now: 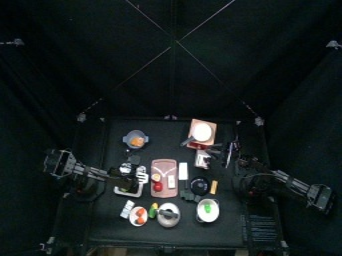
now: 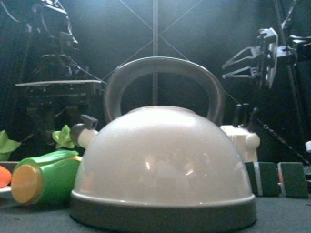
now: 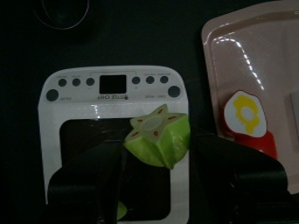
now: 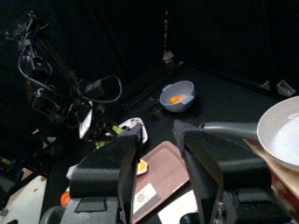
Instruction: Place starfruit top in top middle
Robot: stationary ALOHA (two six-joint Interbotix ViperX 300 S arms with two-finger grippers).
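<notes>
The starfruit (image 3: pixel 246 114), a small yellow-green lobed piece, is held above a white scale; I cannot make it out in the top view. My left gripper (image 3: pixel 162 154) holds the starfruit between its jaws, above the white scale (image 3: pixel 111 87). In the top view the left gripper (image 1: pixel 123 182) is at the table's left. The top middle (image 1: pixel 167 130) is bare black tabletop. My right gripper (image 4: pixel 163 140) is open and empty, raised at the table's right (image 1: pixel 238 180).
A grey-blue bowl (image 4: pixel 177 94) with an orange piece stands at the back left (image 1: pixel 136 140). A round white dish (image 1: pixel 202 130) stands at the back right. A white kettle (image 2: pixel 165 164) fills the front view. Several more toys and dishes crowd the front half.
</notes>
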